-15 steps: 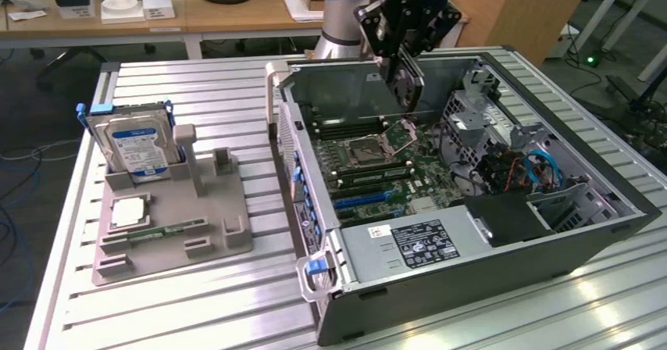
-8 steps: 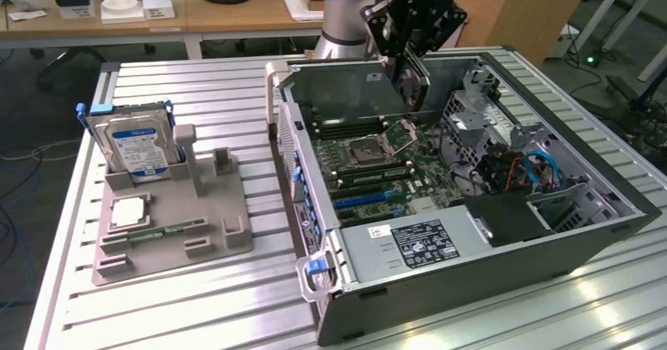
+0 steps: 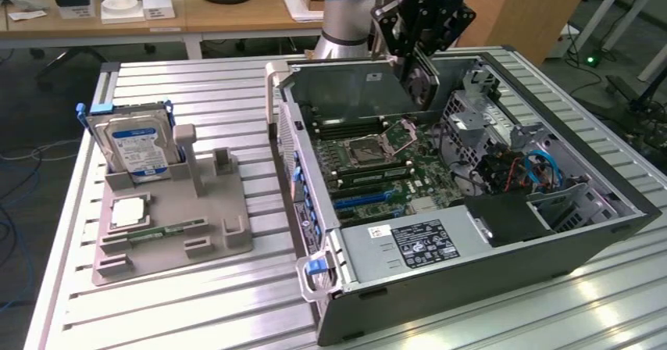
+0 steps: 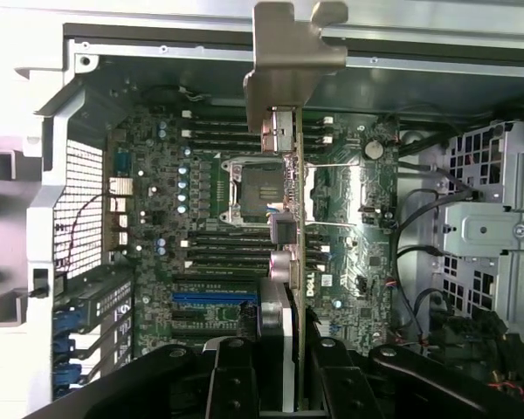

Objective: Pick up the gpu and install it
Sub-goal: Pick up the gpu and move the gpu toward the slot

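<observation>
My gripper is shut on the gpu, a thin dark card that hangs edge-down over the far part of the open computer case. In the wrist view the gpu appears edge-on, with its silvery metal bracket near the case's rear wall. The black fingers of the gripper clamp the card from both sides. Below it lies the green motherboard with a CPU socket and a blue expansion slot. The card hangs above the board, apart from the slots.
On the exterior view's left, a grey fixture tray holds an upright silver hard drive, a chip and a green memory stick. Inside the case are a power supply, blue cables and drive cages.
</observation>
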`<move>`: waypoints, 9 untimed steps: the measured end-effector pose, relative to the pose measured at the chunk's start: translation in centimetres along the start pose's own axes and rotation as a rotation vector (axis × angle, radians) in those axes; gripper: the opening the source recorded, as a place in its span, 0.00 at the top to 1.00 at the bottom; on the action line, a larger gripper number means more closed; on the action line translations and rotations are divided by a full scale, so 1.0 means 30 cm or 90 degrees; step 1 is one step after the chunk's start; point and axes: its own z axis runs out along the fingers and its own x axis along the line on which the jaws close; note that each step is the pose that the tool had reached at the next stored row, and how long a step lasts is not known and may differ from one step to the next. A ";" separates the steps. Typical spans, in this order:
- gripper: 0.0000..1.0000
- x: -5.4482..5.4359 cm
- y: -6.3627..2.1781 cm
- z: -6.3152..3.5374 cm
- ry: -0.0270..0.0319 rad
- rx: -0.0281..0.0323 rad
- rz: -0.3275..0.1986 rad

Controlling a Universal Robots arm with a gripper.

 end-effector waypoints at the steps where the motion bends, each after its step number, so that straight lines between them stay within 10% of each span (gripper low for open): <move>1: 0.72 -0.005 0.000 0.000 0.0000 0.0000 0.000; 9: 0.72 -0.007 0.000 0.000 0.0000 0.0000 0.000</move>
